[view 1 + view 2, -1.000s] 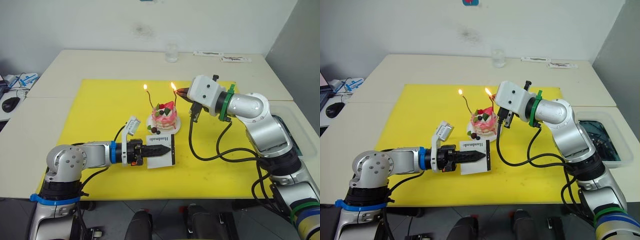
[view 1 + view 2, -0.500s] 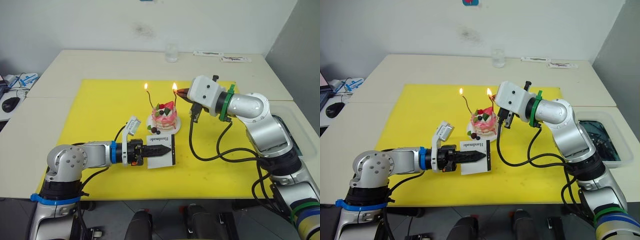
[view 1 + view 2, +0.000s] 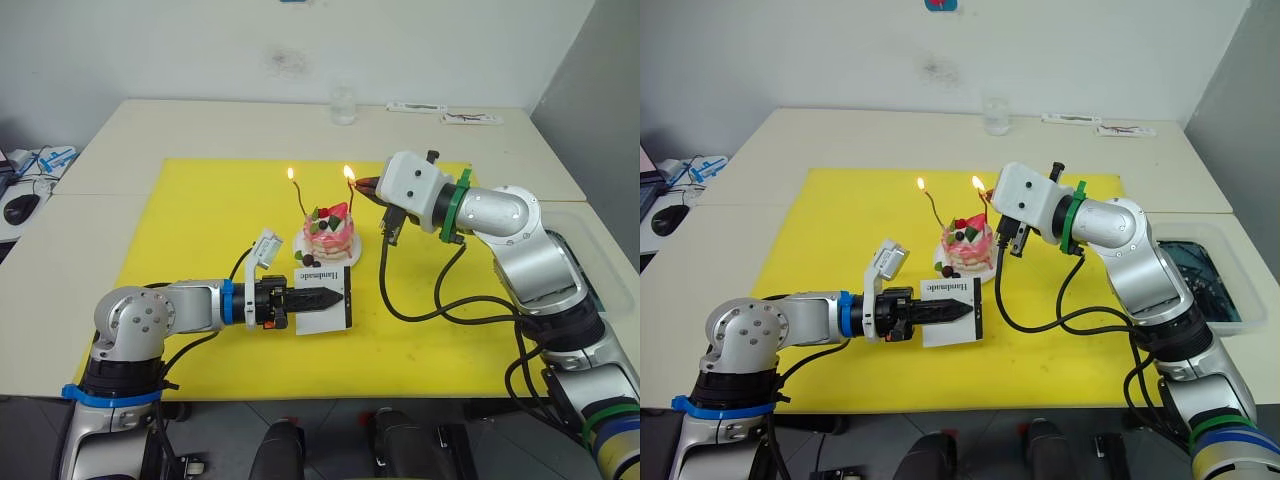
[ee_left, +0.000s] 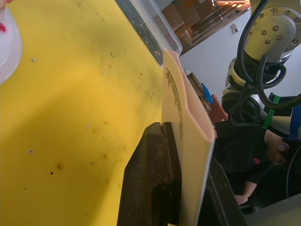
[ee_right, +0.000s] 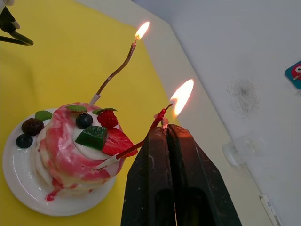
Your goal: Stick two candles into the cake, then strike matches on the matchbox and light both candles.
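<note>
1. Nearest, the left gripper [image 3: 330, 296] is clamped on the matchbox [image 3: 322, 299] just in front of the cake [image 3: 330, 232].
2. The right gripper [image 5: 164, 134] pinches a match at the nearer candle [image 5: 141, 139]; I'd hold it steady.
3. The far candle [image 5: 117, 70] burns too (right wrist view shows both wicks).

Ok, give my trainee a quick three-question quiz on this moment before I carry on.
1. True or false: both candles in the cake are burning.
2. What does the left gripper hold?
A. a candle
B. the matchbox
C. the plate
3. Fill in: the right gripper has its tip at the flame of the ___ candle, counted from it.

Key
1. True: the far candle and the near candle each carry a flame.
2. B, the matchbox.
3. Near.
</note>
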Action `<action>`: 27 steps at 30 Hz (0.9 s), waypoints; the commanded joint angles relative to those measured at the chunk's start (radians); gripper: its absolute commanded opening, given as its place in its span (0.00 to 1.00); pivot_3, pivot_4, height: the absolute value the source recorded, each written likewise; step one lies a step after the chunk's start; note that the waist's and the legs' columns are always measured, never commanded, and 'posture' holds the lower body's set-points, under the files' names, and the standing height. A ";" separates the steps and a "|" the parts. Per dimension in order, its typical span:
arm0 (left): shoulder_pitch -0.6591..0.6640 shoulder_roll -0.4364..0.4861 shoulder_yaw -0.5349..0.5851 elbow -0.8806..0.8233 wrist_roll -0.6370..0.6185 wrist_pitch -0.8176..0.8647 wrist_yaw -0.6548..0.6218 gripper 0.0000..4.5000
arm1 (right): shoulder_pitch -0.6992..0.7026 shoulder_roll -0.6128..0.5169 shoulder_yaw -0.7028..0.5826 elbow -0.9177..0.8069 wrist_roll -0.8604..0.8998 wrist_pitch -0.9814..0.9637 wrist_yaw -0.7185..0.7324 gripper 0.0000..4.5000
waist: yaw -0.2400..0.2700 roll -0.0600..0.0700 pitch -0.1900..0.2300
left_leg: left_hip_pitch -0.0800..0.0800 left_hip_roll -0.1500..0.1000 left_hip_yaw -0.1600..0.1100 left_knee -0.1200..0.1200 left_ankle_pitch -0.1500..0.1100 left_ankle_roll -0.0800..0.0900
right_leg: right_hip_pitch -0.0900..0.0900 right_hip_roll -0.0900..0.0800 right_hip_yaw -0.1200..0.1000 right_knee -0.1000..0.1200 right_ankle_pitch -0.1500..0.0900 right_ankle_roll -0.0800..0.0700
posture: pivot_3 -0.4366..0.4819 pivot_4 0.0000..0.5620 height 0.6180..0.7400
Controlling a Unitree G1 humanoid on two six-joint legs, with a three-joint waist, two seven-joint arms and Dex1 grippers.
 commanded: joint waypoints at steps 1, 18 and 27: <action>-0.012 -0.006 0.001 -0.012 -0.003 -0.020 -0.017 0.00 | -0.003 -0.010 -0.038 -0.032 0.002 -0.014 -0.001 0.01 | 0.000 0.000 0.000 | 0.000 0.000 0.000 0.000 0.000 0.000 | 0.000 0.000 0.000 0.000 0.000 0.000 | 0.48 0.27 1.00; -0.031 -0.054 0.002 -0.027 -0.036 -0.005 0.008 0.00 | 0.078 -0.121 -0.175 -0.120 0.020 0.018 0.005 0.01 | 0.008 0.000 0.000 | -0.001 0.000 0.000 0.000 0.000 0.000 | 0.000 0.000 0.000 -0.001 0.000 0.000 | 0.48 0.27 1.00; -0.066 -0.125 -0.030 -0.037 -0.072 0.009 0.032 0.00 | 0.364 -0.318 -0.506 -0.203 0.000 0.167 -0.023 0.01 | 0.021 0.000 0.000 | 0.000 0.000 0.001 0.000 0.000 0.000 | 0.000 0.000 0.000 -0.001 0.000 0.000 | 0.48 0.27 1.00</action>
